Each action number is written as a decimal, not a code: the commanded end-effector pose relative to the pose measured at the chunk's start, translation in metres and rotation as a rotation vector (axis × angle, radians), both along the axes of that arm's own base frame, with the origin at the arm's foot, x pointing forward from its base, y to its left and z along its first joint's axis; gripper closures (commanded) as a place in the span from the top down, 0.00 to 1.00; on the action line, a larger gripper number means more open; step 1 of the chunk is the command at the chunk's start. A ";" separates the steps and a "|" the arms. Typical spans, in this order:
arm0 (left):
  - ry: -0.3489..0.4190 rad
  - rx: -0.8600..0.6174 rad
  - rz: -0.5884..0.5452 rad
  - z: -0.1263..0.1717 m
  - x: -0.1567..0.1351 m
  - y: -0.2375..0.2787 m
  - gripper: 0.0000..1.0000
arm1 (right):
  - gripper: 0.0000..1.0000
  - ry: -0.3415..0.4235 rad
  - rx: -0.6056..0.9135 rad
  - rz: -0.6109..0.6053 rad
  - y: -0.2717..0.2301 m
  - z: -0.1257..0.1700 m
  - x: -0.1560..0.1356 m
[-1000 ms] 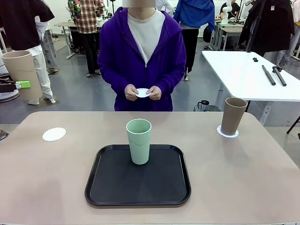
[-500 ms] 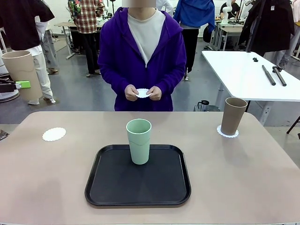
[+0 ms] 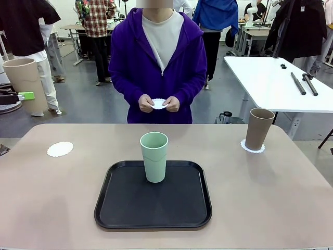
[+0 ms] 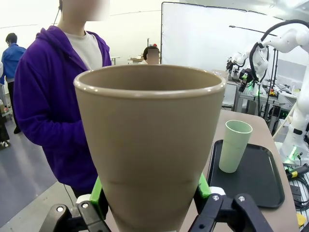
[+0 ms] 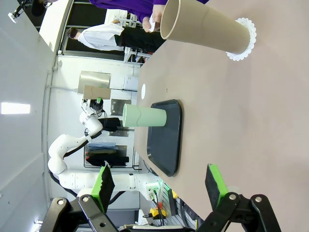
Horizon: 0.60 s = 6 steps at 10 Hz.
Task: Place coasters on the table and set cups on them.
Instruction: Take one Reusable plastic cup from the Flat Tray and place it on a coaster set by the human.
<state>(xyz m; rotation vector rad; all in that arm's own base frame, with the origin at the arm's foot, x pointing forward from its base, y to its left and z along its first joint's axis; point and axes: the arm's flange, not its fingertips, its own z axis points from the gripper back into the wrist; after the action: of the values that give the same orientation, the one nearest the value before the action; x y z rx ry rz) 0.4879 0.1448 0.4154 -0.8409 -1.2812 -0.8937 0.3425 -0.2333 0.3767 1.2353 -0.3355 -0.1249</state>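
My left gripper is shut on a tan cup, held upright in the air off the table's left edge. One coaster lies bare on the table at the far left. The mint green cup stands on the black tray. The second tan cup stands on a coaster at the far right. The person holds the third coaster in both hands. My right gripper is open above the table, apart from the tan cup on its coaster.
The tray sits mid-table toward my side. A white table with dark tools stands behind on the right. The person in a purple jacket stands at the far edge. Bare tabletop lies on both sides of the tray.
The tan cup in my left gripper has dropped slightly. The person's hands, the other cups and the coasters have not moved.
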 end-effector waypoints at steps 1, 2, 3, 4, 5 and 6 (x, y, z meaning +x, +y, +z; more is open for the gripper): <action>-0.053 -0.007 -0.050 -0.023 0.006 0.006 0.84 | 1.00 -0.003 0.004 -0.002 0.000 0.000 -0.001; -0.051 -0.018 -0.069 -0.038 0.012 0.003 0.84 | 1.00 -0.003 0.004 -0.002 0.000 0.000 -0.001; -0.033 -0.010 -0.077 -0.055 0.011 0.001 0.84 | 1.00 -0.003 0.004 -0.002 0.000 0.000 -0.001; -0.011 -0.001 -0.075 -0.072 0.011 0.000 0.84 | 1.00 -0.003 0.004 -0.002 0.000 0.000 -0.001; -0.006 0.013 -0.075 -0.085 0.016 0.000 0.84 | 1.00 -0.003 0.004 -0.002 0.000 0.000 -0.001; -0.011 0.005 -0.074 -0.097 0.018 0.002 0.84 | 1.00 -0.003 0.004 -0.002 0.000 0.000 -0.001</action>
<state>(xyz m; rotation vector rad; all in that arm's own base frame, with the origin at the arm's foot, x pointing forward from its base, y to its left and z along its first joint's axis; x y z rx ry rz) 0.4980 0.1420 0.3184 -0.8935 -1.2503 -0.9281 0.3426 -0.2332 0.3767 1.2352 -0.3353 -0.1246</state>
